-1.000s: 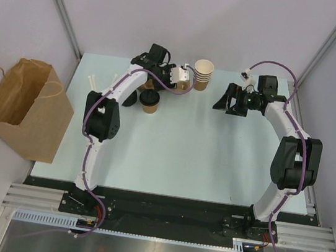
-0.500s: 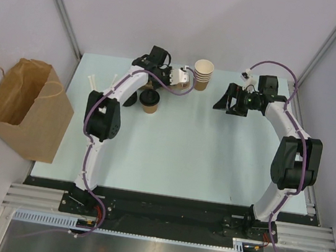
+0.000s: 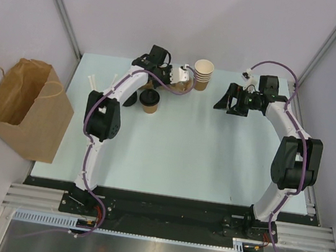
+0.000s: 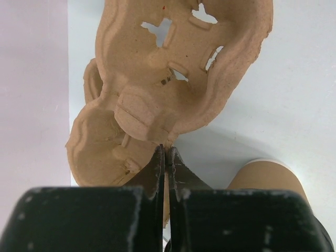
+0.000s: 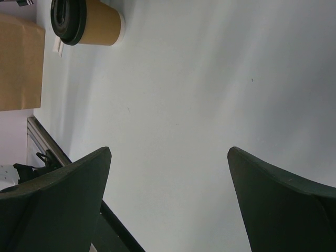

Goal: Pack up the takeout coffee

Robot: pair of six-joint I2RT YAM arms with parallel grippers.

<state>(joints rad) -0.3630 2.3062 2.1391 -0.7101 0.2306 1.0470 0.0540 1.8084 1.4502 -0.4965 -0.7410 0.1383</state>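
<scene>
The takeout coffee (image 3: 151, 100), a tan paper cup with a black lid, stands upright at the back left of the table; it also shows in the right wrist view (image 5: 86, 23). My left gripper (image 3: 183, 84) is just behind and to the right of it. This gripper (image 4: 167, 149) is shut on the near rim of a brown pulp cup carrier (image 4: 157, 79). A tan cup side (image 4: 268, 176) shows beside the fingers; which cup it is I cannot tell. My right gripper (image 3: 229, 101) hovers at the back right, open (image 5: 169, 150), with nothing between its fingers.
A stack of lidless tan cups (image 3: 203, 73) stands just right of the carrier. A loose black lid (image 3: 130, 98) lies left of the coffee. An open brown paper bag (image 3: 23, 106) stands off the table's left edge and shows in the right wrist view too (image 5: 18, 63).
My left gripper has closed onto the carrier's rim. The coffee has stayed put and the right arm has barely moved.
</scene>
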